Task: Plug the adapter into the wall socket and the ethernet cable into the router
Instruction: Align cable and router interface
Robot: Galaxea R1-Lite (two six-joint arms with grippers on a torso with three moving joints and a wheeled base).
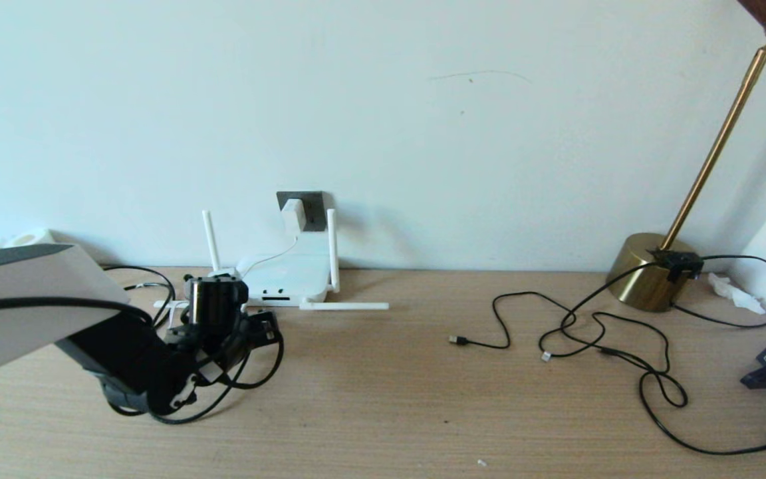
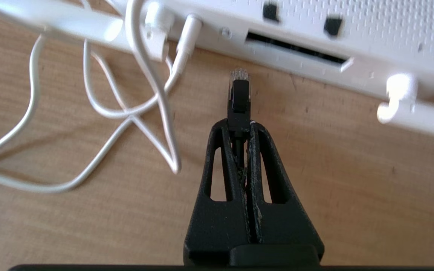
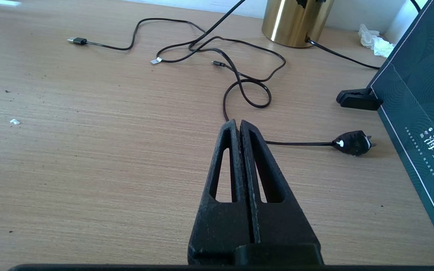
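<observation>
The white router (image 1: 290, 274) lies flat against the wall, two antennas upright and two lying on the table. Above it the white adapter (image 1: 293, 214) sits in the dark grey wall socket (image 1: 310, 203), and its thin cord hangs down to the router. My left gripper (image 2: 239, 126) is shut on the ethernet cable's black plug (image 2: 239, 98). The plug's clear tip points at the router's face (image 2: 315, 35), a short gap away, beside the long dark port slot (image 2: 296, 49). My right gripper (image 3: 238, 123) is shut and holds nothing, low over bare table at the right.
Loops of white cord (image 2: 126, 113) lie next to the router. A brass lamp base (image 1: 645, 269), tangled black cables (image 1: 589, 332) with a black plug (image 3: 352, 143) and a dark box (image 3: 420, 113) fill the right side. A white roll (image 1: 24, 238) sits far left.
</observation>
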